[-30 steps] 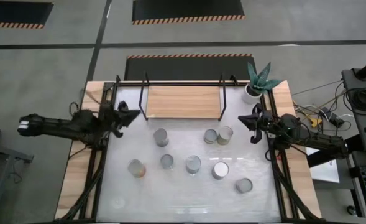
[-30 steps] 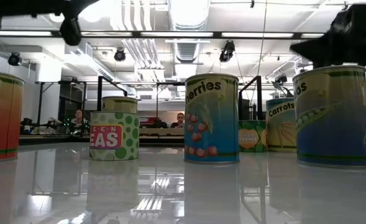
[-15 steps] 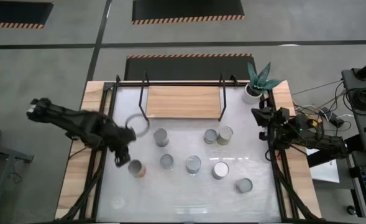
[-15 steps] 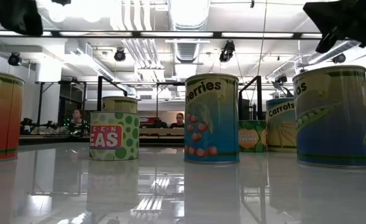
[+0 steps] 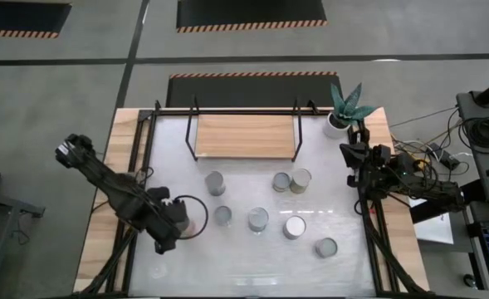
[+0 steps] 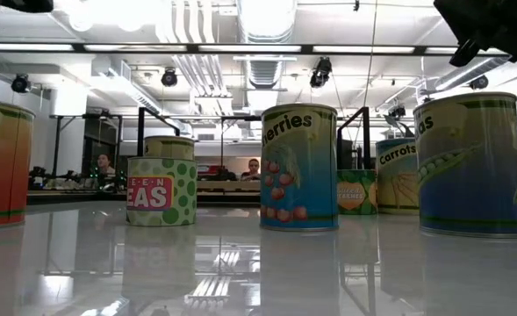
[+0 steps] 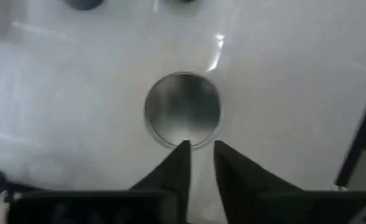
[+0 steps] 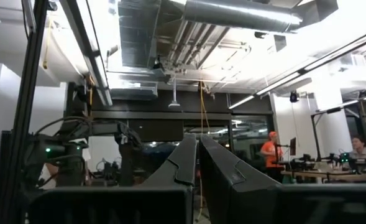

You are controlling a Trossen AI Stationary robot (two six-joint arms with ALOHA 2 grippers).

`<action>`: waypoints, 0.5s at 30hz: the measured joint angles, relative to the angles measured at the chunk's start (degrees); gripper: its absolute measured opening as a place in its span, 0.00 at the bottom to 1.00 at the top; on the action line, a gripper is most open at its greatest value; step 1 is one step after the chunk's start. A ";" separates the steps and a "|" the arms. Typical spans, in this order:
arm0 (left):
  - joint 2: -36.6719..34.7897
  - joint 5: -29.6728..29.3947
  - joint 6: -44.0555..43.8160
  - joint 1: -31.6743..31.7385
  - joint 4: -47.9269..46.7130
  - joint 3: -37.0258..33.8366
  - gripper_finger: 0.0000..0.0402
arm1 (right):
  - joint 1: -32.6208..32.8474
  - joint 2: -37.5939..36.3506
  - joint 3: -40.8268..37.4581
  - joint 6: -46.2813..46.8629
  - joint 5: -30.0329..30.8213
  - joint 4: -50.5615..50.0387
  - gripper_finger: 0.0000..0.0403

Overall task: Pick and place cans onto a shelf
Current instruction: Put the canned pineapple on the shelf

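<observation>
The left gripper hangs above the front-left part of the white bench, directly over the front-left can, which stands alone near the bench's left edge. In the left wrist view its two dark fingers point down at the can's silvery lid with only a narrow gap between their tips; they grasp nothing and sit above the lid, not around it.

The right gripper waits at the right edge of the bench, just in front of the white plant pot in the back-right corner. Its fingers are pressed almost together, empty, pointing out into the room.

The shelf, a light wooden board in a black rod frame, stands at the middle of the back edge with no can on it. The other cans are spread across the middle of the bench: one can just in front of the shelf's left end, a touching pair in front of its right end, then a row nearer the front of a small can, a can and a pale-lidded can, and the front-right can closest to the front edge.

In the low view a green peas can and a cherries can stand upright.
</observation>
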 joint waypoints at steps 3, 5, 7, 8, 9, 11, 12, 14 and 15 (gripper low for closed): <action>1.60 0.01 0.40 0.13 -0.74 -0.13 0.30 | 0.04 0.00 0.00 0.00 -0.07 -0.18 0.02; 2.24 -0.11 0.68 0.13 -1.22 -0.44 0.40 | 0.04 0.02 0.00 0.39 -0.09 -0.64 0.02; 2.88 -1.08 1.08 0.15 -1.34 -0.64 0.49 | 0.04 0.04 0.00 0.39 -0.40 -0.72 0.02; 3.05 -2.04 1.18 0.15 -1.26 -0.76 0.53 | 0.04 0.04 0.01 0.39 -0.48 -0.86 0.02; 3.23 -3.16 1.19 0.15 -1.31 -0.81 0.58 | 0.04 0.04 0.00 0.40 -0.50 -1.15 0.02; 3.38 -4.68 2.06 0.18 -1.27 -0.81 0.65 | 0.04 0.04 0.00 0.39 -0.50 -1.87 0.02; 3.50 -5.03 2.82 0.20 -1.24 -0.81 0.68 | 0.04 0.04 0.00 0.36 -0.48 -2.16 0.02; 3.64 -5.70 3.55 0.26 -0.51 -1.07 0.72 | 0.04 0.07 0.00 0.36 -0.50 -2.35 0.02; 3.62 -5.83 3.72 0.26 0.21 -1.50 0.74 | 0.04 0.09 0.00 0.39 -0.50 -2.35 0.02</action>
